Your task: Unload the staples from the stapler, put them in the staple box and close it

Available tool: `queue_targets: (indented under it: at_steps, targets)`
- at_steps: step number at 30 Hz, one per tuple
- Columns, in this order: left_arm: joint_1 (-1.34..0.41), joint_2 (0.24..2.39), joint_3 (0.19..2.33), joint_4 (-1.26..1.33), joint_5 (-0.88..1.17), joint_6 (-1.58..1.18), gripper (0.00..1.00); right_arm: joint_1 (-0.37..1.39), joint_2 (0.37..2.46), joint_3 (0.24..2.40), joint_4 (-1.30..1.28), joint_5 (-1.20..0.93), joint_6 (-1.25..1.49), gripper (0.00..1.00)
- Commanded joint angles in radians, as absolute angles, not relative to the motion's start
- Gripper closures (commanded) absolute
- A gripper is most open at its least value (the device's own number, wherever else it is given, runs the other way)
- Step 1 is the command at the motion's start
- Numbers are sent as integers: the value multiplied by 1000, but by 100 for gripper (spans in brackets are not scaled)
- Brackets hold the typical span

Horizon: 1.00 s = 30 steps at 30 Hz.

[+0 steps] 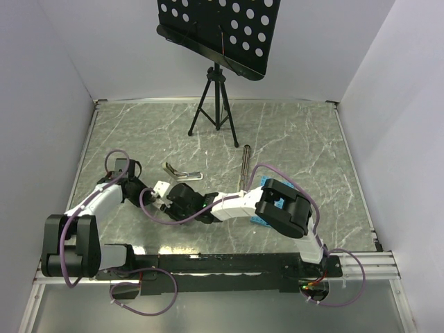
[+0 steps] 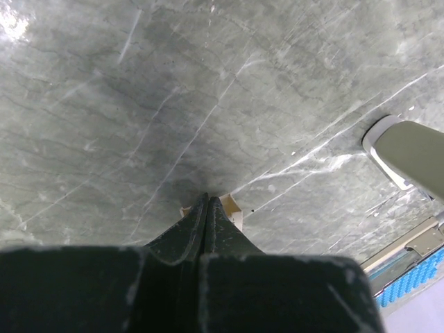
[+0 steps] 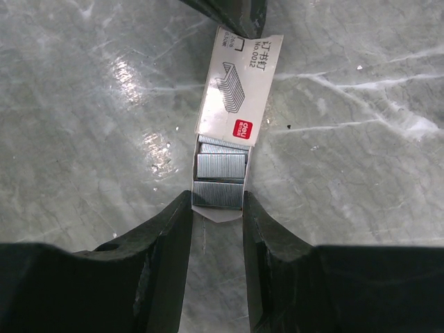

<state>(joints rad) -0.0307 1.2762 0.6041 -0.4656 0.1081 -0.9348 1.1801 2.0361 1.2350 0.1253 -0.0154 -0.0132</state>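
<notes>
Grey marble table (image 1: pixel 312 139) is carrying everything. A black perforated music stand (image 1: pixel 215 28) on a tripod is standing at the far edge, centre. Both arms are reaching in toward the near-left middle, and the right arm is lying across a blue tray (image 1: pixel 266 184) and hiding most of it. A thin dark bar (image 1: pixel 245 163) is lying just far of that tray, pointing near-to-far. The stapler (image 1: pixel 182 171) is lying on the table left of the bar and just far of where the grippers are meeting. It is splayed into a V, and nothing is touching it. A white staple box (image 3: pixel 236 83) with a red label is sitting flat between the two grippers, with its drawer pulled out toward the right wrist. The staples (image 3: pixel 220 170) are lying in that drawer as several silvery strips, so they are showing in the box; whether any are in the stapler I cannot tell. The right gripper (image 3: pixel 216 201) is standing partly closed, with its fingers (image 3: pixel 173 229) pressing on either side of the drawer's near end around the nearest strip. The left gripper (image 2: pixel 207 205) is fully closed, tips together and pointing down at the table. A cream card edge is peeking out at its tips, and whether it is pinching that I cannot tell.
</notes>
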Motion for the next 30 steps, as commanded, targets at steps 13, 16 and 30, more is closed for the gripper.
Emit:
queue_targets:
  at_steps: [13, 16, 30]
  targets:
    - [-63, 1302, 563, -474, 127, -999, 99, 1178, 1999, 1200, 150, 89, 21, 61]
    - [-64, 1301, 560, -469, 147, -1003, 99, 1181, 1971, 1171, 147, 92, 43, 56]
    - [-64, 1263, 703, -592, 3, -934, 47, 1175, 1746, 902, 279, 150, 109, 41]
